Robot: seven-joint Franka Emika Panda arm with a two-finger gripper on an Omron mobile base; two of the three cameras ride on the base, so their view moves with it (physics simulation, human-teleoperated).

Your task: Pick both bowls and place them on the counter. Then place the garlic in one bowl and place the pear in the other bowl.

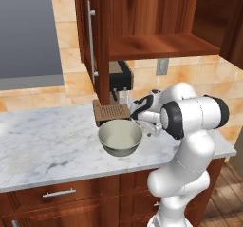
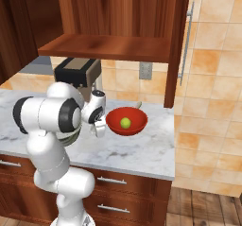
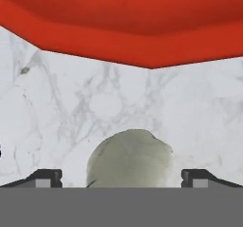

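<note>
The grey-beige bowl (image 1: 120,137) stands upright on the marble counter (image 1: 47,145), left of my arm. The red bowl (image 2: 126,121) sits on the counter (image 2: 137,150) further right, and the yellow-green pear (image 2: 125,122) lies inside it. My gripper (image 2: 99,128) hangs low over the counter between the two bowls. In the hand view the pale garlic (image 3: 130,157) lies on the marble (image 3: 71,93), right between the tips of my open gripper (image 3: 122,177), with the red bowl's rim (image 3: 123,31) just beyond it. Whether the tips touch the garlic cannot be told.
A dark coffee machine (image 1: 118,79) with a brown drip tray (image 1: 111,112) stands at the back behind the grey bowl. Above it is an open wooden cabinet shelf (image 1: 161,45) with its door (image 1: 90,31) swung out. The counter ends at the right (image 2: 163,166).
</note>
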